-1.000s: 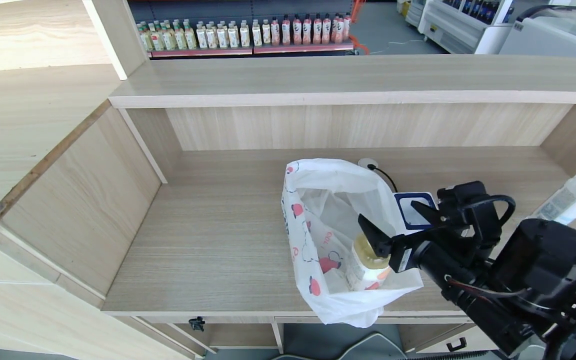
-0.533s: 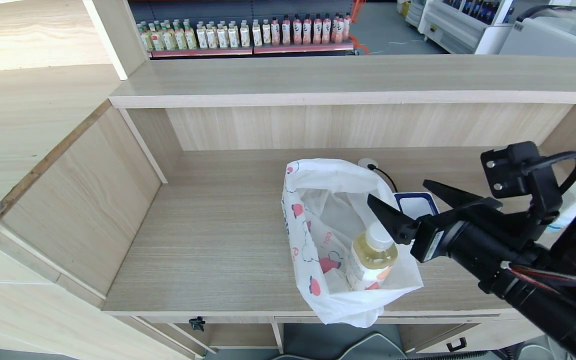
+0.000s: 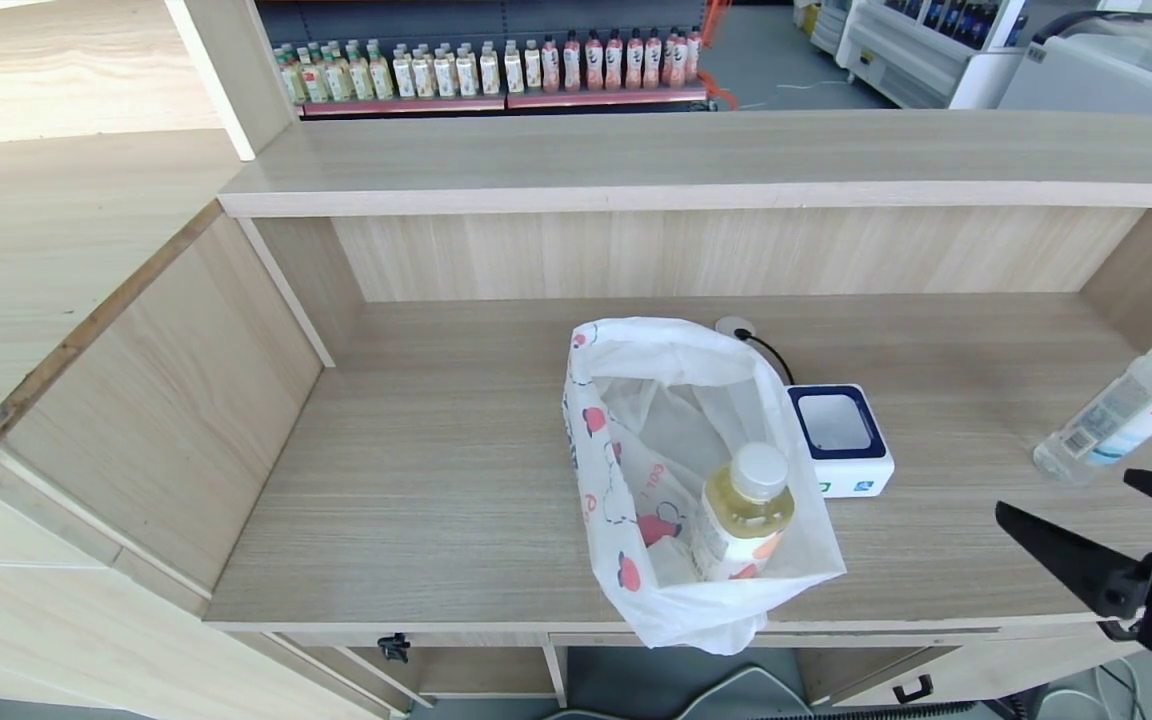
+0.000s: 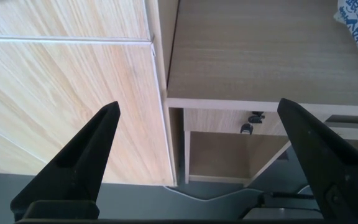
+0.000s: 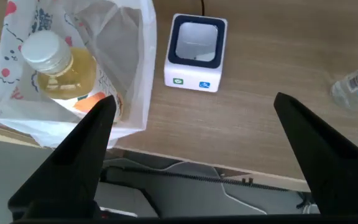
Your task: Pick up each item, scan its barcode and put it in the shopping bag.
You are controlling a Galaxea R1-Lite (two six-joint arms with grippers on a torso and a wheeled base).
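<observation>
Counting two bottles: yellow-drink bottle [image 3: 746,505] inside one shopping bag [image 3: 616,470], clear bottle [image 3: 1121,410] right of one scanner [image 3: 839,440]; left gripper [image 4: 199,104] and right gripper [image 3: 1062,492] splayed, empty; drawer latch [image 4: 248,122] via left wrist view.

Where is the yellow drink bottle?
In the head view, the yellow drink bottle stands inside the shopping bag, mid-counter, just left of the scanner.

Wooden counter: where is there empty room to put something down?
The biggest bare patch of the light wooden counter lies between its left side wall and the white plastic shopping bag. A smaller one sits between the white-and-blue scanner box and the clear plastic bottle. Bag and scanner stand crowded together.
</observation>
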